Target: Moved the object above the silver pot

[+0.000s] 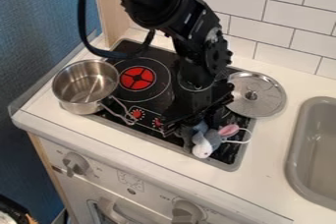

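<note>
At the front of a toy kitchen, two grey knobs [75,163] sit on a pale oven panel [98,176]. Above it, a grey-and-white plush mouse [209,140] with pink ears is seen at the near right corner of the black cooktop [227,165], well apart from the silver pot [80,107]. The black gripper [181,124] hangs directly beside the mouse; whether it is open or closed on the toy cannot be told. The pot stands upright at the cooktop's left edge, its wire handle angled inward. At right, a grey sink [293,155] is set into the white bench [266,144]. Farther back are a round metal lid [266,101], a red-marked burner [136,78] and white wall tiles [269,19].
</note>
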`<state>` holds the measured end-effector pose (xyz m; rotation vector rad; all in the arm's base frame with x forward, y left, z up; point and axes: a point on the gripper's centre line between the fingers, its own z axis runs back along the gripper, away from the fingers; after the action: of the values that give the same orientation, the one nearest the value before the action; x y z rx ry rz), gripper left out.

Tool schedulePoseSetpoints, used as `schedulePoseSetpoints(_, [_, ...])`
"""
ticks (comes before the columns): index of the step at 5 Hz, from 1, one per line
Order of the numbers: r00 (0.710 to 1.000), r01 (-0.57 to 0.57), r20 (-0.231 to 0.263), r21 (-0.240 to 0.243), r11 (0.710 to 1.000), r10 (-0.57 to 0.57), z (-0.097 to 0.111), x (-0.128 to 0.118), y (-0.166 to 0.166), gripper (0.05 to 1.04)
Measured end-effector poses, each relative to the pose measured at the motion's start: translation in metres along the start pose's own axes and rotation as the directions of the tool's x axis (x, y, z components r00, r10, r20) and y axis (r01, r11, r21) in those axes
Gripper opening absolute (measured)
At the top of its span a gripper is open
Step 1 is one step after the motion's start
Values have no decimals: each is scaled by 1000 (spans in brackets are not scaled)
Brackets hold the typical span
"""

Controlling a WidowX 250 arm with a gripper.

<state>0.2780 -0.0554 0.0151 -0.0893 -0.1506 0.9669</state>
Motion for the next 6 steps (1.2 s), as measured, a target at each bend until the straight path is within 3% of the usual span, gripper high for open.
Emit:
schedulePoseSetpoints(1, [998, 33, -57, 19, 999, -32, 7, -2, 6, 421])
schedulePoseSetpoints(2, [997, 34, -72, -12, 999, -34, 25, 8, 0, 393])
schedulePoseSetpoints(3, [996, -8, -86, -38, 999, 4, 47, 32, -6, 391])
schedulePoseSetpoints(4, [996, -77, -51, -85, 993, 73, 71, 79, -15, 391])
schedulePoseSetpoints(5, [983, -186, -25, -76, 980, 185, 67, 124, -16, 391])
schedulePoseSetpoints(6, [961, -276, -1, -52, 960, 276, 50, 166, -22, 391])
